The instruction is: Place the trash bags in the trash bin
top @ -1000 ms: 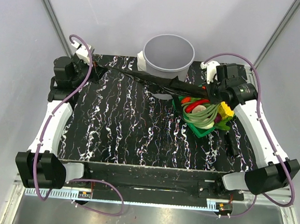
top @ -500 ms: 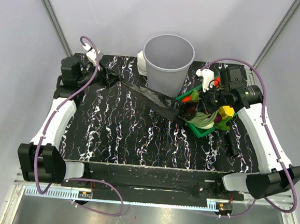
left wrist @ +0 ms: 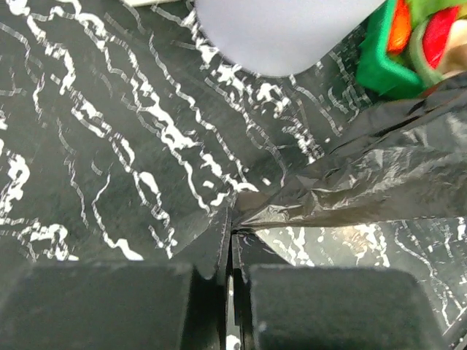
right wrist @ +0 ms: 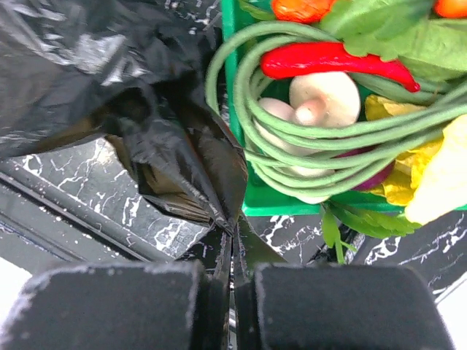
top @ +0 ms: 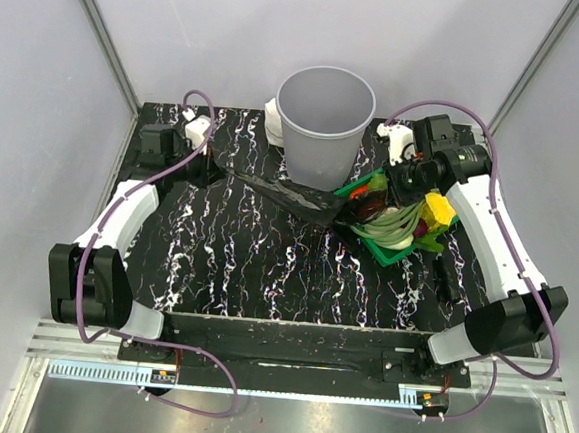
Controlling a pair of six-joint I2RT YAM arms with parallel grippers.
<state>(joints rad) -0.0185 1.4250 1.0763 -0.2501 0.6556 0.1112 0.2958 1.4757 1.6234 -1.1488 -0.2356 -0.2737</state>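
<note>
The black glossy trash bag (top: 289, 191) is stretched in a crumpled band over the table, just in front of the light-grey trash bin (top: 322, 119). My left gripper (top: 213, 169) is shut on the bag's left end; the left wrist view shows the film (left wrist: 365, 186) pinched at the fingertips (left wrist: 232, 232), with the trash bin (left wrist: 277, 36) ahead. My right gripper (top: 390, 202) is shut on the right end, next to the green basket. In the right wrist view, bunched film (right wrist: 109, 65) runs into the closed tips (right wrist: 235, 235).
A green basket (top: 379, 247) of vegetables sits right of the bin and touches the bag; its wall (right wrist: 292, 200) is beside my right fingers. A small white roll (top: 271, 109) lies behind the bin on the left. A dark object (top: 445, 276) lies near the table's right edge.
My left gripper has come down, still on the bag's end. The bag's span is shorter and sits lower. The right gripper shifted slightly back beside the basket.
</note>
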